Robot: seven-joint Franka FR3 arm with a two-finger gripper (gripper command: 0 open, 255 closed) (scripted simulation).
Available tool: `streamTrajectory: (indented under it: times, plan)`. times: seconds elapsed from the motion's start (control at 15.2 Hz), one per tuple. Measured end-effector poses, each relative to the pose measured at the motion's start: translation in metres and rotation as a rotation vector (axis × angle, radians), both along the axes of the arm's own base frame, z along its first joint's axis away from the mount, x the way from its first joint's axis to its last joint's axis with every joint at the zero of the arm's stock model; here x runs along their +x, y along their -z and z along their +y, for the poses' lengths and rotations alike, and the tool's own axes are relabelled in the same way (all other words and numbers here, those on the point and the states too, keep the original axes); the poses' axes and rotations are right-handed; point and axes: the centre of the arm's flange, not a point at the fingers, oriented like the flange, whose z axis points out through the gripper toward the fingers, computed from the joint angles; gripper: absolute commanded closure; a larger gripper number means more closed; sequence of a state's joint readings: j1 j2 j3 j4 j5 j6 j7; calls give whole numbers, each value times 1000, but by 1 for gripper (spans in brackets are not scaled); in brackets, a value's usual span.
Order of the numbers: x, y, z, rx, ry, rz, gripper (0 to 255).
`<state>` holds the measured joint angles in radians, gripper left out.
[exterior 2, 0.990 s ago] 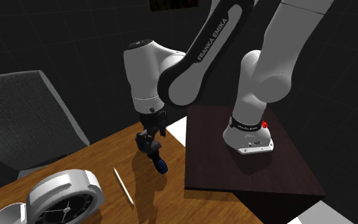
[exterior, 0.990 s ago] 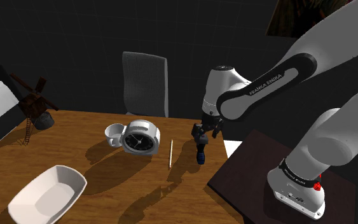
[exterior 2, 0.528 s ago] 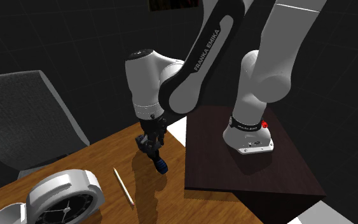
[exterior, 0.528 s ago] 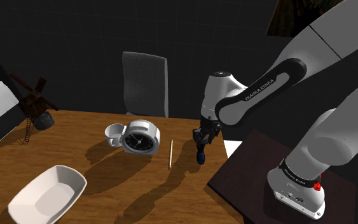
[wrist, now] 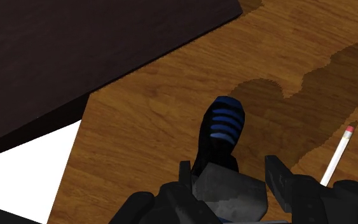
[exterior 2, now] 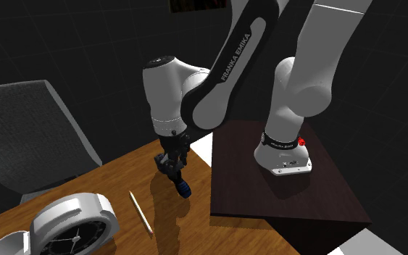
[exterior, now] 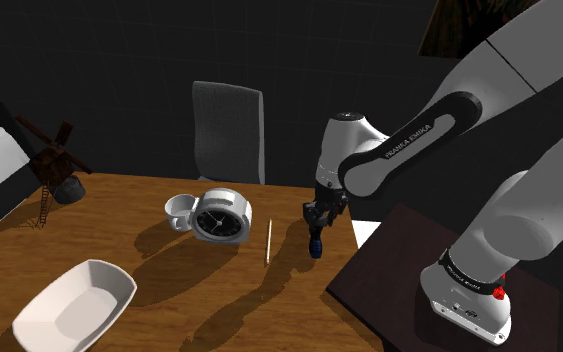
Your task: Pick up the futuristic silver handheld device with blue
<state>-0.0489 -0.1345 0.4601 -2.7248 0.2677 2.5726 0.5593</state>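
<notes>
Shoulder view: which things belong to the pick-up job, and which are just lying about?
Job: handheld device, dark with blue ribs; gripper.
Lying about: clock, white cup, pencil, white bowl, windmill, chair.

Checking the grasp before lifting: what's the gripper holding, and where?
The black gripper clasps the dark, blue-ribbed handheld device by its grey rear block, one finger each side.

Home interior, dining or study corner. Brown wood-grain table [exterior: 149, 290] with grey high-backed chair [exterior: 228, 130] at far side. On table: round white alarm clock with black face [exterior: 217, 215], white oblong bowl [exterior: 74, 305], small dark model windmill [exterior: 51, 165], slim pale pencil [exterior: 268, 241]. Framed picture [exterior 2: 195, 4] on dark wall. Household ornaments and tableware throughout.
</notes>
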Motion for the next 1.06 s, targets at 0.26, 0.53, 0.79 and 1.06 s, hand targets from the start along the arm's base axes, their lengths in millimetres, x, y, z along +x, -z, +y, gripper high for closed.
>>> streamTrajectory:
  times: [0.26, 0.53, 0.79, 1.06]
  plan:
    - [1, -14, 0, -1, 0, 1, 255]
    - [-1, -35, 0, 0, 0, 1, 255]
    - [1, -57, -1, 0, 0, 1, 255]
    - [0, -75, 0, 0, 0, 1, 255]
